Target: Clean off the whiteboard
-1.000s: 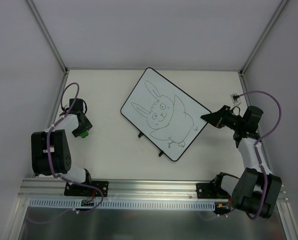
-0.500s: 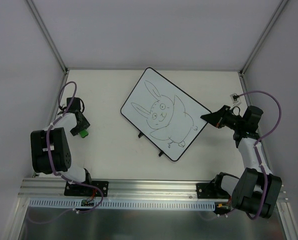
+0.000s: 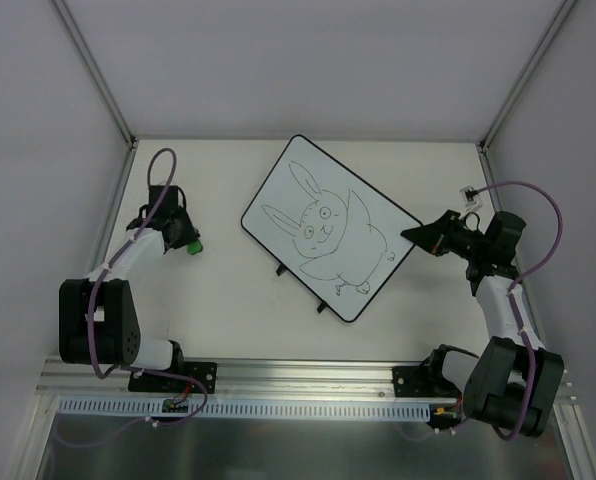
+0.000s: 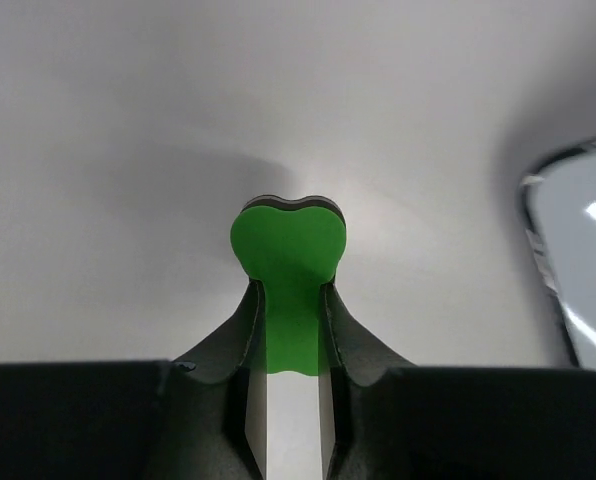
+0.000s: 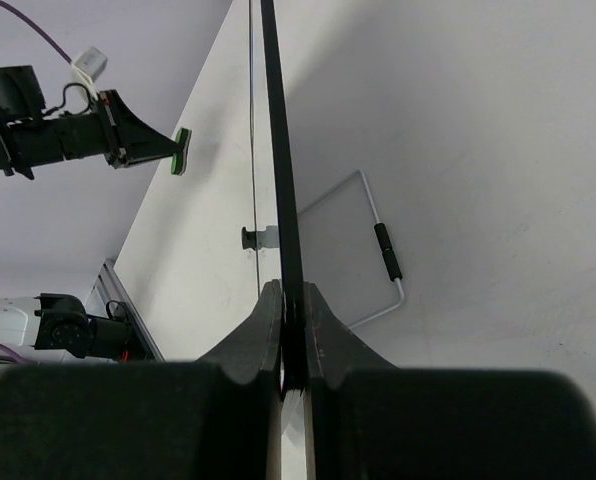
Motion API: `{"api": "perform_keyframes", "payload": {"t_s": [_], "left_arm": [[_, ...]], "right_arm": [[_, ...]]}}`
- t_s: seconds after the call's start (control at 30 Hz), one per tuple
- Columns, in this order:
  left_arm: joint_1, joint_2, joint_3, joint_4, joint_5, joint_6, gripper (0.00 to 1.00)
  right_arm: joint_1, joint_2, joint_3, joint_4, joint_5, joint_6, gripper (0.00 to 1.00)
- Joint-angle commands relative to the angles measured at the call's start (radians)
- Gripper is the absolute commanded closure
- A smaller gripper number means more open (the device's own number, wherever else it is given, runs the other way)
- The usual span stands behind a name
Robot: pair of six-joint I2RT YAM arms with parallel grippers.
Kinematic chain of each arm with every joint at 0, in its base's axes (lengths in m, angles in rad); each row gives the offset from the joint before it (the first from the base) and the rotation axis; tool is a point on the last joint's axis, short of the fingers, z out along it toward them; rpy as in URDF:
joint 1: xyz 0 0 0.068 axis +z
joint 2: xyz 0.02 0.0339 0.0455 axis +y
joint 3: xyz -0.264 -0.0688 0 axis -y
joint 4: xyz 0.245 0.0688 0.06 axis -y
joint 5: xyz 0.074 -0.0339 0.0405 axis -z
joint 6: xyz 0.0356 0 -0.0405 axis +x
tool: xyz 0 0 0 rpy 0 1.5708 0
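The whiteboard [image 3: 330, 228] lies tilted at the table's middle, white with a thin black frame and a black rabbit drawing on it. My right gripper [image 3: 414, 236] is shut on its right corner; in the right wrist view the black frame edge [image 5: 278, 170] runs straight up from between the jaws of the right gripper [image 5: 293, 300]. To the board's left, my left gripper [image 3: 185, 241] is shut on a small green eraser [image 3: 192, 246], held above the table. The left wrist view shows the green eraser [image 4: 288, 240] pinched in the left gripper [image 4: 291, 305], and the whiteboard's corner [image 4: 578, 250] at the right edge.
White enclosure walls with metal posts [image 3: 93, 70] surround the table. A small white camera mount sits on the right arm. A wire stand [image 5: 378, 250] shows under the board in the right wrist view. Purple cables [image 3: 523, 190] loop off both arms.
My left gripper closed on the green eraser and carried it up and rightward, toward the whiteboard. The right arm and the board stayed still.
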Motion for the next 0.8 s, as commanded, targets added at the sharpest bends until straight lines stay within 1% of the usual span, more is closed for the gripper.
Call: {"api": "perform_keyframes", "payload": {"t_s": [0.0, 0.07, 0.1, 0.17, 0.23, 0.37, 0.43, 0.53, 0.67, 0.77], "left_arm": [[-0.162, -0.058, 0.086, 0.149, 0.114, 0.111, 0.94], [-0.196, -0.043, 0.104, 0.198, 0.166, 0.111, 0.93], [-0.210, -0.037, 0.118, 0.251, 0.184, 0.114, 0.92], [-0.258, 0.000, 0.132, 0.322, 0.216, 0.151, 0.92], [-0.287, 0.035, 0.164, 0.382, 0.218, 0.176, 0.92], [-0.302, 0.161, 0.218, 0.436, 0.269, 0.193, 0.93], [-0.305, 0.190, 0.227, 0.472, 0.286, 0.206, 0.93], [-0.322, 0.220, 0.196, 0.529, 0.302, 0.216, 0.93], [-0.338, 0.215, 0.115, 0.674, 0.301, 0.207, 0.92], [-0.347, 0.233, 0.075, 0.715, 0.278, 0.191, 0.91]], "right_arm": [[0.014, -0.017, -0.017, 0.052, 0.157, -0.154, 1.00], [0.018, -0.014, -0.020, 0.049, 0.166, -0.154, 1.00], [0.018, -0.012, -0.023, 0.050, 0.169, -0.155, 1.00], [0.021, -0.019, -0.026, 0.047, 0.175, -0.161, 1.00], [0.023, -0.028, -0.028, 0.037, 0.186, -0.172, 1.00], [0.023, -0.037, -0.026, 0.024, 0.189, -0.180, 1.00], [0.023, -0.046, -0.028, 0.023, 0.191, -0.183, 1.00], [0.023, -0.057, -0.019, 0.009, 0.197, -0.191, 1.00], [0.023, -0.063, -0.017, -0.005, 0.198, -0.195, 1.00], [0.023, -0.058, -0.019, -0.003, 0.197, -0.197, 1.00]]}}
